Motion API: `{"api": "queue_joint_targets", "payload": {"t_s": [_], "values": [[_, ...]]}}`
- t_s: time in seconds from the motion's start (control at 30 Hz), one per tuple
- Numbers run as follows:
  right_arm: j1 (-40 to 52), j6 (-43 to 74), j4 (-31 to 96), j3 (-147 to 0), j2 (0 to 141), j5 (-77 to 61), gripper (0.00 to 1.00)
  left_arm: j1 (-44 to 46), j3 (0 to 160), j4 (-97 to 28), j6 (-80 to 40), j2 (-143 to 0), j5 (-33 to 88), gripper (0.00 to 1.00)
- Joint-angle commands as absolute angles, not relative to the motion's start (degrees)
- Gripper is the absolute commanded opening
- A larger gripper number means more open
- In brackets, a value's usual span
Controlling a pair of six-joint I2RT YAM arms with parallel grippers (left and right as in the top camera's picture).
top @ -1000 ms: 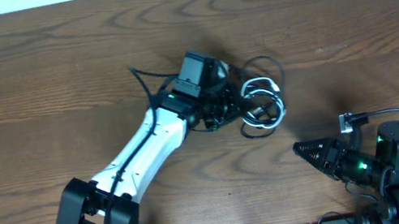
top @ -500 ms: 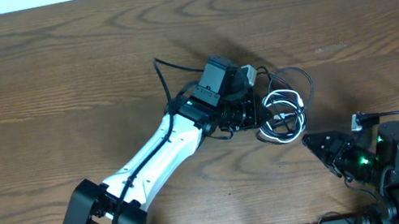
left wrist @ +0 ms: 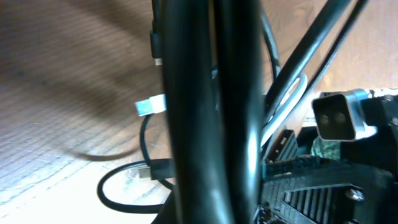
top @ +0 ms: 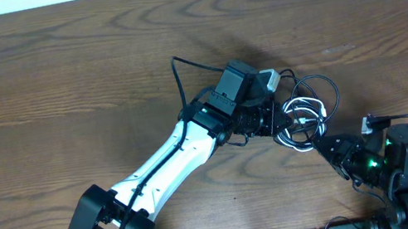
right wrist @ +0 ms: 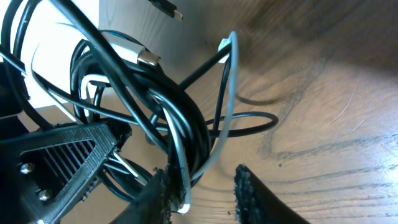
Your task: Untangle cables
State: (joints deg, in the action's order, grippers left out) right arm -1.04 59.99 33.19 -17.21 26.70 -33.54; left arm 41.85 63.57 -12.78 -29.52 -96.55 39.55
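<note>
- While the wooden table (top: 54, 73) filled the overhead view, the white-and-black left arm (top: 168, 150) stretched across it from the lower left toward the middle right.
- Lying right of the table's centre, the cables (top: 308, 109) formed 1 bunched knot of black loops with 1 white cord through it, just beside the tip of that arm.
- At the knot's left edge, the left gripper (top: 270, 117) was clenched on black cords of the bundle; its wrist view showed those cords crossing close in front of the lens.
- From the lower right, the right gripper (top: 324, 148) pointed up and left, its tip just beside the lower edge of the knot.
- Seen from its own wrist, that gripper (right wrist: 202, 173) had its 2 fingers parted with bare wood showing between them, and the bundle pressed against the inner side of the left finger (right wrist: 158, 193).
- Curving down from the bundle, the white cable (right wrist: 231, 93) ran into that gap next to the same finger.
- Among the loops sat a white plug with a metal tip (right wrist: 146, 57), and a small black plug (right wrist: 165, 9) hung free above it.
</note>
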Motion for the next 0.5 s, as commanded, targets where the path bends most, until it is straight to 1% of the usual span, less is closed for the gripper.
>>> {"api": "queue_joint_targets", "payload": {"t_s": [0.0, 0.07, 0.13, 0.2, 0.23, 0.33, 0.47], "values": [[-1.02, 60.23, 33.26, -17.87, 26.44, -32.18, 0.22, 41.98, 63.99, -12.08, -28.10, -93.82, 44.38, 0.08], [-1.02, 60.20, 33.26, -17.87, 26.57, -31.99, 0.18, 41.98, 63.99, -12.08, -28.12, -93.10, 44.62, 0.07], [-1.02, 60.18, 33.26, -17.87, 26.63, -31.99, 0.12, 41.98, 63.99, -11.90, -28.12, -92.09, 45.74, 0.08], [-1.02, 60.16, 33.28, -17.85, 26.63, -31.88, 0.04, 41.98, 63.99, -10.70, -28.10, -90.98, 49.08, 0.07], [-1.02, 60.12, 33.28, -17.82, 26.63, -31.68, 0.01, 41.98, 63.99, -9.91, -28.10, -90.37, 50.81, 0.08], [-1.02, 58.35, 33.30, -17.82, 26.63, -30.85, 0.02, 41.98, 63.99, -8.16, -28.08, -88.58, 53.43, 0.07], [-1.02, 55.16, 36.07, -17.82, 26.63, -26.57, 0.01, 41.95, 63.99, -8.01, -28.10, -86.21, 53.58, 0.08]]}}
